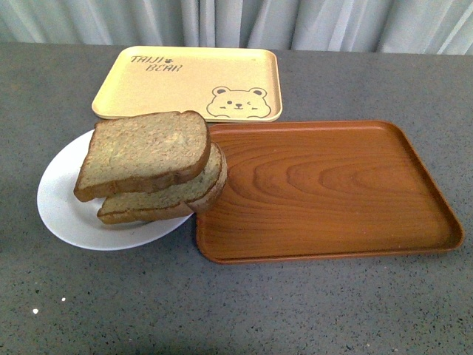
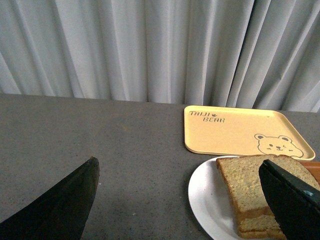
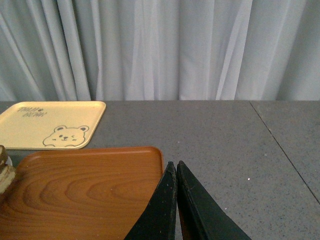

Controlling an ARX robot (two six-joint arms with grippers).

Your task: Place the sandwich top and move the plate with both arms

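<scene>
The thick brown wholegrain slice [image 1: 144, 151] already caps the lower slice [image 1: 166, 198] on the round white plate [image 1: 66, 214], so moving the plate seems next, calling for both arms at its rim: left gripper [image 2: 177, 165] spread wide, right gripper [image 3: 176, 166] pressed together, empty.

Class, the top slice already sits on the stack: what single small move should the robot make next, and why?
Probably bring the left gripper down to the rim of the plate, jaws open. The sandwich top already lies on the lower slice, neither gripper touches the plate, and the right gripper is shut, so it must open first.
</scene>
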